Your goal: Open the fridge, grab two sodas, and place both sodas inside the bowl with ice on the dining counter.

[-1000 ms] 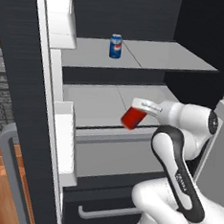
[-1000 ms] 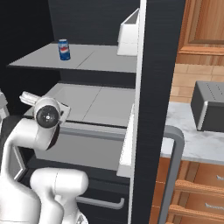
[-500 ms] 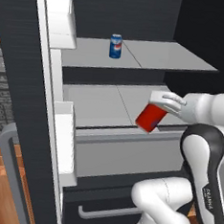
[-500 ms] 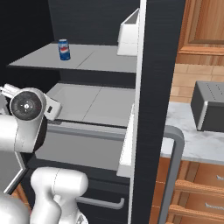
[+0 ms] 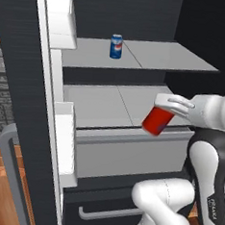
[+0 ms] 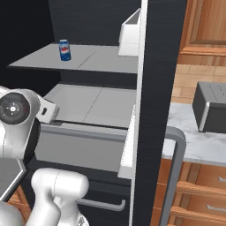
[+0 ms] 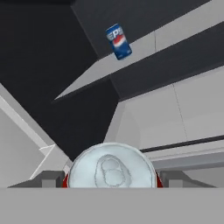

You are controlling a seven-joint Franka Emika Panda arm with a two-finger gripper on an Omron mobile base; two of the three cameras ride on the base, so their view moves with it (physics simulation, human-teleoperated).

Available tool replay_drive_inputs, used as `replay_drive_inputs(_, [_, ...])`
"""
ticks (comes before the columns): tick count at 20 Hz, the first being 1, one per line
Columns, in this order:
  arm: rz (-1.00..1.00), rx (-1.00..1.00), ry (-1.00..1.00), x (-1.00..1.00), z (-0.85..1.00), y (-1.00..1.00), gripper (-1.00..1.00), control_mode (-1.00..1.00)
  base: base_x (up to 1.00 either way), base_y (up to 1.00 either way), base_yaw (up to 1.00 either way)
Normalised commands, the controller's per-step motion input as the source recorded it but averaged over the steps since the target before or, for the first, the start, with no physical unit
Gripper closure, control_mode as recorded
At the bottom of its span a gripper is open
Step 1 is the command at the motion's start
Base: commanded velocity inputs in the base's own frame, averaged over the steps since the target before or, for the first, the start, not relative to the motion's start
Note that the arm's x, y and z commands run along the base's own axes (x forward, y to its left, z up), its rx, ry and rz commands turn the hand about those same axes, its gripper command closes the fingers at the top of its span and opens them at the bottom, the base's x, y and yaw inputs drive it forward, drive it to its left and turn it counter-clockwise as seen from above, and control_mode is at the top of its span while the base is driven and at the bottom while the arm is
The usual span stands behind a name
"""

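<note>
The black fridge [image 5: 22, 68] stands with both doors swung open and its grey shelves [image 5: 153, 55] showing. A blue soda can [image 5: 116, 46] [image 6: 65, 50] [image 7: 118, 41] stands upright on the upper shelf. My gripper [image 5: 165, 107] [image 7: 111, 180] is shut on the red soda can [image 5: 157, 121], which hangs tilted in the air before the lower shelf's front edge. In the hand view its silver top [image 7: 111, 168] sits between the fingertips [image 7: 49, 179]. The bowl with ice and the dining counter are out of view.
White door bins [image 5: 62, 18] [image 6: 130, 33] jut from both open doors. A grey bar handle [image 6: 175, 176] sticks out on the right door. A dark box [image 6: 212, 108] sits on the marbled wall countertop [image 6: 190, 141] over wooden drawers. Below is a fridge drawer [image 5: 110, 212].
The arm has swung to the right, carrying the red can rightward and out from over the lower shelf. The blue can has not moved.
</note>
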Motion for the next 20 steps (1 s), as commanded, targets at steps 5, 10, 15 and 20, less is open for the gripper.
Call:
replay_drive_inputs(5, [-0.01, 0.0, -0.03, -0.11, 0.0, -0.02, 1.0, -1.0, 0.0, 0.0, 0.0])
replay_drive_inputs(10, [0.0, 0.0, 0.0, 0.0, 0.0, 0.0, 1.0, 1.0, -0.79, 0.0, -0.12])
replay_drive_inputs(15, [0.0, 0.0, 0.0, 0.0, 0.0, 0.0, 1.0, 1.0, -1.0, 0.07, -0.18])
replay_drive_inputs(20, [0.0, 0.0, 0.0, 0.0, 0.0, 0.0, 1.0, 1.0, -1.0, 0.23, -0.22])
